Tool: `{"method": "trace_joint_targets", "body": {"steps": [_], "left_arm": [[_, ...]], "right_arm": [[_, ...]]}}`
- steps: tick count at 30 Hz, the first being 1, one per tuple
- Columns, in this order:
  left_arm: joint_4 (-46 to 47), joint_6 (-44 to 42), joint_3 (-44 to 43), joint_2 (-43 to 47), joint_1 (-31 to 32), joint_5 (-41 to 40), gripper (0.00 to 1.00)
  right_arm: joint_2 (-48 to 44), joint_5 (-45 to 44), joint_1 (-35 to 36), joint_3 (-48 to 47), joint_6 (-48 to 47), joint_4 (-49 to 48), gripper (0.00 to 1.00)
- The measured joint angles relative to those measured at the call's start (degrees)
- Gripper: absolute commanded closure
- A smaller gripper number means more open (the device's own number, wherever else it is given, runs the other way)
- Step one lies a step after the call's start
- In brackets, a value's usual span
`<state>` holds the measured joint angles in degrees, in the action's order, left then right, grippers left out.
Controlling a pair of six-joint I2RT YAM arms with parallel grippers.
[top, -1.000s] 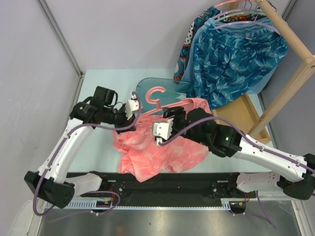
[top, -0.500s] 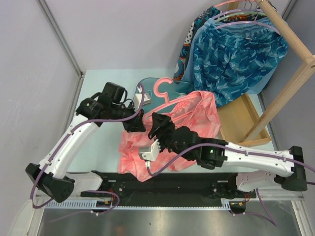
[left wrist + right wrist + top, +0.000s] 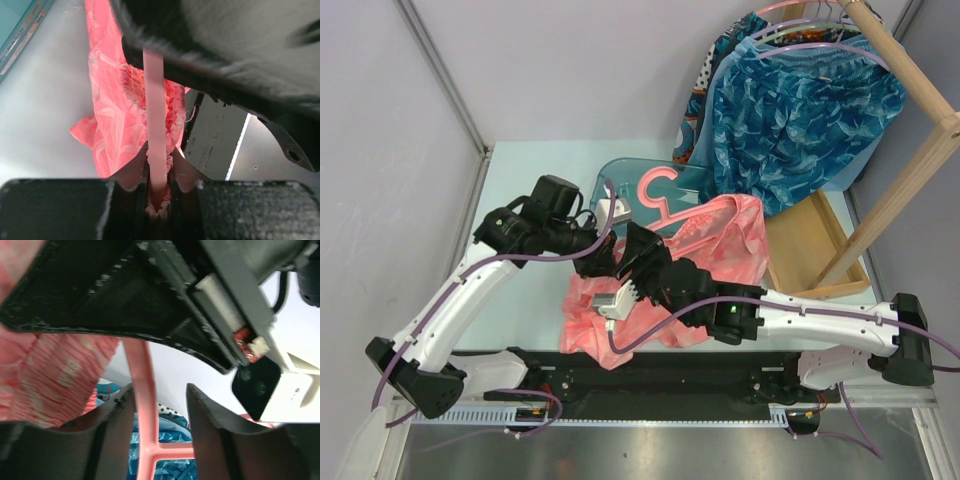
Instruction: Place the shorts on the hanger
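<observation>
The coral-pink shorts [image 3: 725,240] hang bunched between the two arms, with a fold trailing down to the table [image 3: 590,315]. The pink hanger [image 3: 657,190] stands with its hook up behind them. My left gripper [image 3: 597,257] is shut on the hanger's bar [image 3: 154,115] together with a gathered edge of the shorts [image 3: 112,110]; the left wrist view shows the bar pinched at my left gripper [image 3: 159,172]. My right gripper [image 3: 632,262] is right beside it. In the right wrist view my right gripper [image 3: 160,400] is open, with the hanger bar [image 3: 142,390] between the jaws against the left finger and the shorts waistband [image 3: 50,375] at left.
Blue patterned garments [image 3: 800,110] hang on other hangers from a wooden rack [image 3: 910,170] at the back right. Its wooden base [image 3: 815,240] lies on the table beside the shorts. A teal tray [image 3: 620,178] lies behind the hanger.
My right gripper has turned and shifted slightly left, beside the left gripper. The shorts have been lifted and bunched to the right. The hanger hook has shifted slightly right.
</observation>
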<state>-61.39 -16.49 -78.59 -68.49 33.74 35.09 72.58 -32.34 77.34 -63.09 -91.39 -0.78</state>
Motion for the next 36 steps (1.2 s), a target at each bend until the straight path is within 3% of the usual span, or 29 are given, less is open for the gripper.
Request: {"method": "trace_joint_targets", "body": {"steps": [4, 5, 8, 11, 12, 14, 15, 17, 22, 26, 30, 36], "left_arm": [[0.4, 0.6, 0.0, 0.0, 0.0, -0.3, 1.0], [0.7, 0.9, 0.0, 0.0, 0.0, -0.3, 1.0], [0.7, 1.6, -0.1, 0.0, 0.0, -0.4, 0.92], [0.9, 1.8, -0.2, 0.0, 0.0, -0.4, 0.68], [1.0, 2.0, -0.3, 0.0, 0.0, -0.3, 0.51], [1.3, 2.1, -0.9, 0.0, 0.0, 0.0, 0.35], [1.3, 2.2, -1.5, 0.0, 0.1, 0.1, 0.14], [1.8, 2.1, -2.7, 0.0, 0.1, 0.0, 0.0], [2.4, 2.5, -7.5, -0.1, -1.6, 0.1, 0.0], [3.9, 3.3, -10.2, -0.7, -6.7, 2.1, 0.0], [4.7, 4.1, -12.7, -2.0, -11.2, 3.2, 0.0], [5.9, 5.0, -13.2, -2.4, -12.0, 5.7, 0.0]], "right_arm": [[0.9, -0.5, -0.1, 0.1, -0.6, 0.4, 0.81], [1.0, -0.7, -0.1, 0.2, -0.8, 0.5, 0.98], [1.2, -1.6, -0.1, 0.4, -2.0, 0.7, 1.0], [1.2, -1.7, -0.4, 0.4, -2.6, 0.7, 1.0], [1.1, -1.6, -0.6, 0.4, -2.9, 0.5, 1.0], [1.0, -1.4, -1.4, 0.4, -3.4, 0.4, 1.0], [0.9, -1.3, -2.1, 0.4, -3.7, 0.3, 1.0], [0.4, -1.3, -3.7, 0.4, -4.2, 0.3, 1.0], [-3.0, -1.3, -8.3, 0.4, -7.0, -0.4, 1.0], [-6.5, 0.5, -12.4, 0.4, -10.1, -0.5, 1.0], [-9.4, 5.0, -20.9, -0.3, -12.9, 0.3, 1.0], [-9.4, 14.1, -35.7, -5.6, -14.9, 1.6, 1.0]]}}
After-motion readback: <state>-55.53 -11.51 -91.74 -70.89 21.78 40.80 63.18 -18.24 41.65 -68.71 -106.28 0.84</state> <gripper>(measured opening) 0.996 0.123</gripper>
